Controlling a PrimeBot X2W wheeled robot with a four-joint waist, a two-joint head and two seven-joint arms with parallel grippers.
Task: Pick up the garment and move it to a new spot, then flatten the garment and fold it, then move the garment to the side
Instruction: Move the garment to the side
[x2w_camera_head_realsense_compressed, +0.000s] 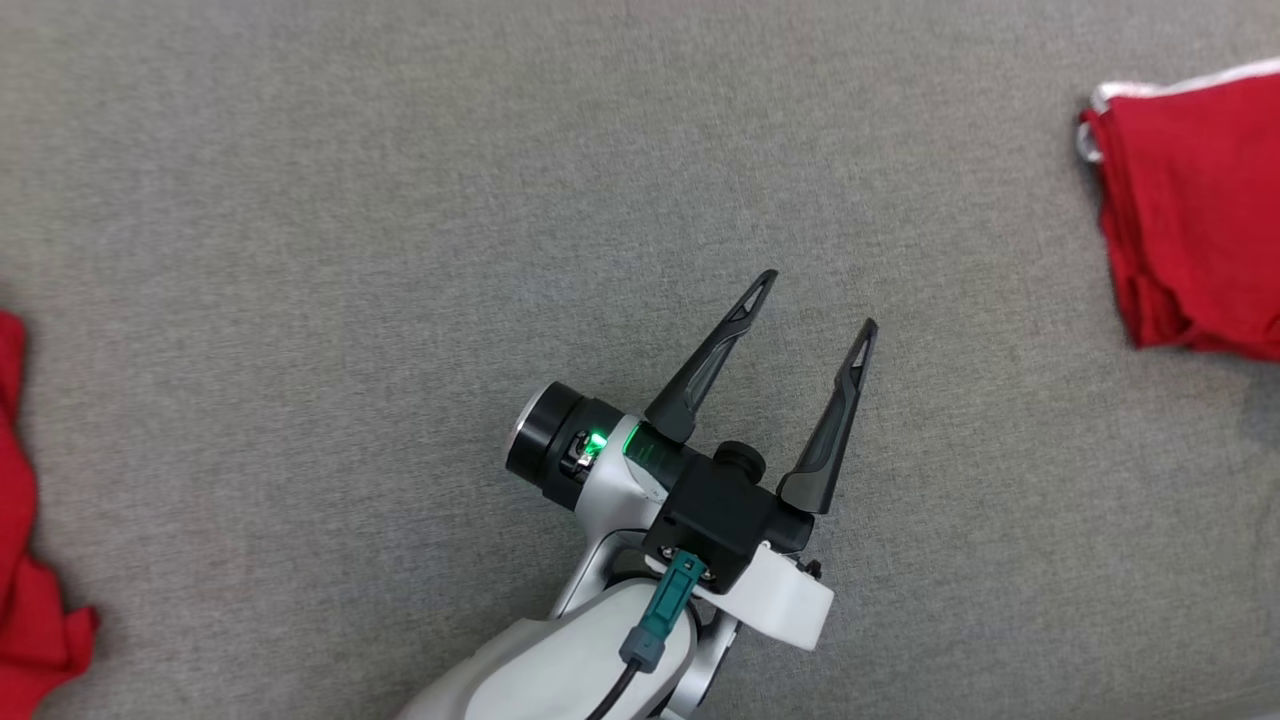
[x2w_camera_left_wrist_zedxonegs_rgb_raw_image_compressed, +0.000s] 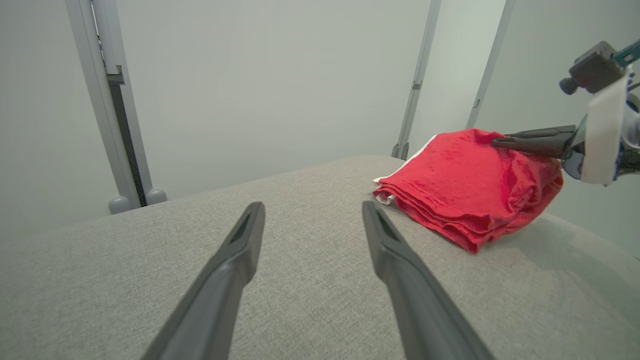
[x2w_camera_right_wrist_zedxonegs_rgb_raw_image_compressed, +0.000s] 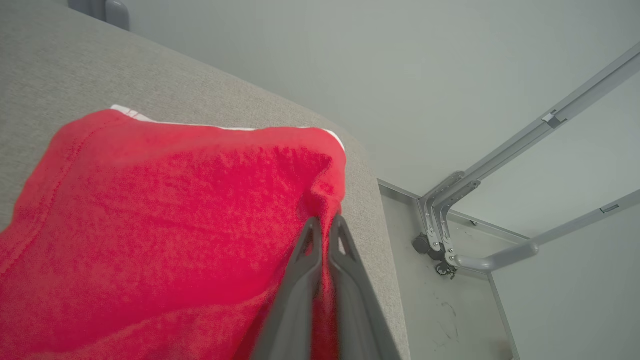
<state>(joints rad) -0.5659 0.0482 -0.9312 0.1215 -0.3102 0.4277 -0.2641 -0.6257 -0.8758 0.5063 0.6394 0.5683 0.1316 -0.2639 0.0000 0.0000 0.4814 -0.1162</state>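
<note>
- Here, your left gripper (x2w_camera_head_realsense_compressed: 819, 300) hangs over the middle of the grey bench (x2w_camera_head_realsense_compressed: 350, 200), its two fingers spread wide with nothing between them.
- The head view gives you the folded red garment (x2w_camera_head_realsense_compressed: 1190, 210) at the bench's right edge. The picture's border cuts it off, so from there you cannot see what touches it.
- The left wrist view supplies that. The garment lies as a layered stack near a corner on the bench's right side, with white trim along its far side. The right gripper (x2w_camera_left_wrist_zedxonegs_rgb_raw_image_compressed: 497, 142) reaches in from the right with its tips on top of the stack.
- The right wrist view brings you closer. The right gripper's fingers are pinched together on a raised fold of the garment, just beside the bench's edge. Past that edge you can see the floor (x2w_camera_right_wrist_zedxonegs_rgb_raw_image_compressed: 450, 310) and a grey metal frame (x2w_camera_right_wrist_zedxonegs_rgb_raw_image_compressed: 450, 220).
- You cannot make out how many layers sit in that pinch, because the cloth nearest the lens is blurred.
- At the bench's left edge the head view shows a second red cloth (x2w_camera_head_realsense_compressed: 25, 560), crumpled and cut by the border. You cannot tell what it is.
</note>
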